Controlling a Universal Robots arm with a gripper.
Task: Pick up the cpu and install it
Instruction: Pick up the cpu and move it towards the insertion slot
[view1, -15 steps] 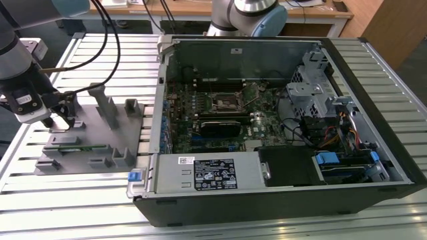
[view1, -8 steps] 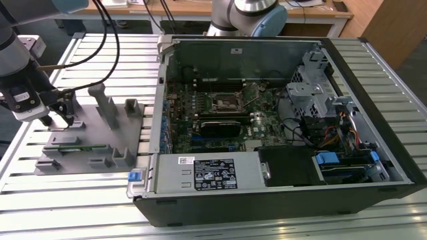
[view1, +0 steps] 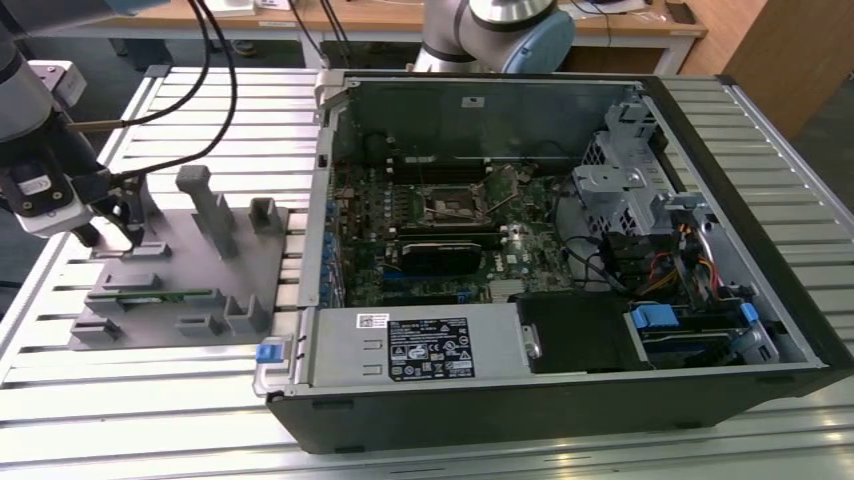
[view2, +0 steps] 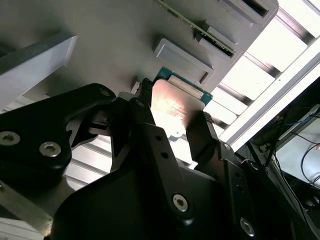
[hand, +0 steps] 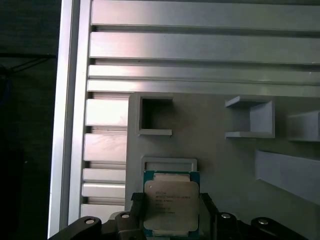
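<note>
The gripper's (hand: 171, 202) jaws are closed narrowly on two opposite edges of the cpu (view2: 175, 107), at its nest by the grey fixture plate's (hand: 225, 165) edge on the exterior view's left. So thin a hold could let the chip tilt or slip. It might then meet the socket (view1: 451, 207) in the open computer case (view1: 787, 250) skewed, bending contacts.

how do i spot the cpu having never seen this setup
On the exterior view's left, beside the open computer case, lies a grey fixture plate. The gripper clasps the cpu there: a flat silver square with a green rim, unlike the grey holders around it.
</note>
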